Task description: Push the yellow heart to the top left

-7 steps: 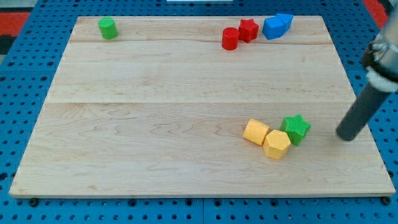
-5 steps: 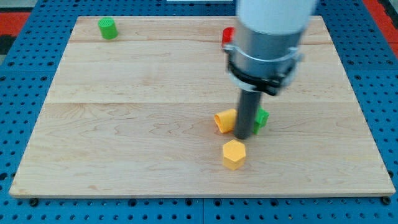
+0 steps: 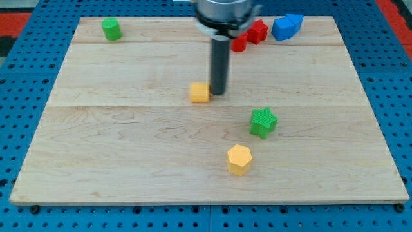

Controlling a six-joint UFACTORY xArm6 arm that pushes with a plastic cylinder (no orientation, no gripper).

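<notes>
Yellow heart point(image 3: 200, 92) shifted up-left — my tip point(image 3: 217, 94) beside.

No readable text, label, brand, number or sign anywhere in my view: none on pale wooden board point(image 3: 129, 142), coloured blocks, blue perforated table point(image 3: 19, 77), or my rod.

Dark straight rod point(image 3: 218, 67) beneath grey collar point(image 3: 226, 14).

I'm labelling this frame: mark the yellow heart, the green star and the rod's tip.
yellow heart point(image 3: 200, 92), camera view, its top face.
green star point(image 3: 262, 121), camera view, its top face.
my tip point(image 3: 218, 93), camera view, the rod's very end.
</notes>
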